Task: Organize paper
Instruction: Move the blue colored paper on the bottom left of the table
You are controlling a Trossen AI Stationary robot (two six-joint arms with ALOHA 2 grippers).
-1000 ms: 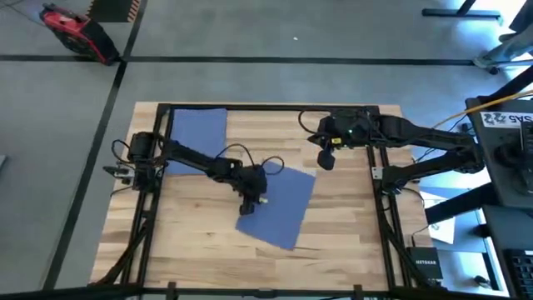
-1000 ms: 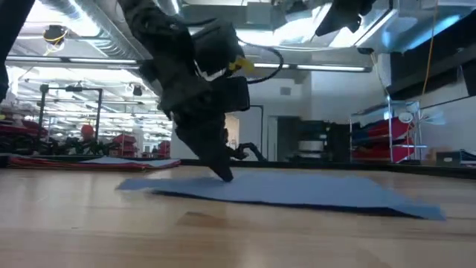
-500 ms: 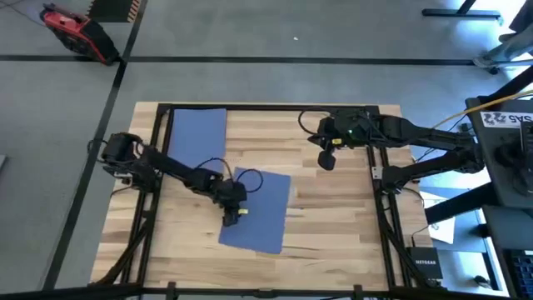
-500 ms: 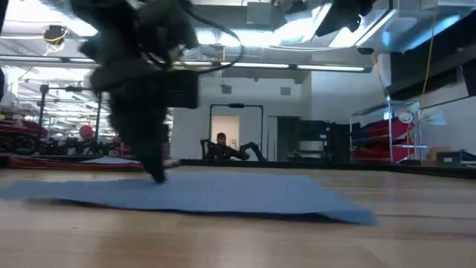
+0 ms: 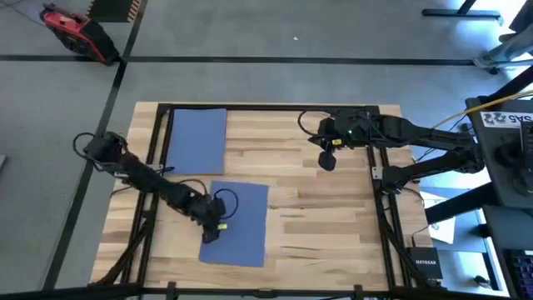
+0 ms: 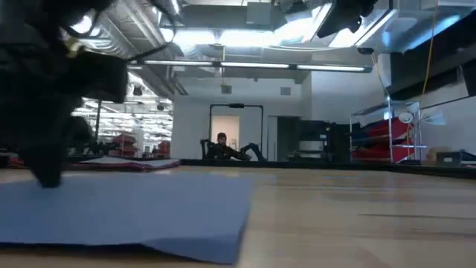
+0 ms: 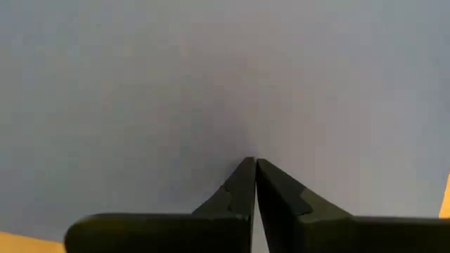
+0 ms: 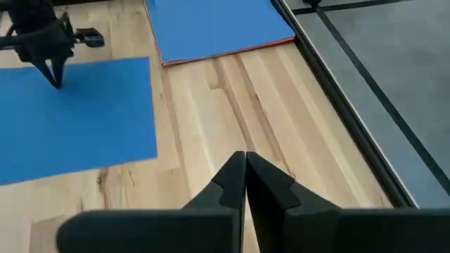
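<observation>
Pressing blue paper [image 5: 237, 225]: left gripper [image 5: 211, 234], pinched.

- Pale wood table [image 5: 333, 217] had a black frame [image 5: 266, 107] round its edges.
- Grey floor [image 5: 266, 33] w/ dark lines lay beyond.
- Red & black object [image 5: 77, 32] sat on floor, far left corner.
- Person [image 6: 221, 147] sat in the room behind, by a doorway [image 6: 235, 130].
- Red-shelved rack [image 6: 387, 138] stood at right.
</observation>
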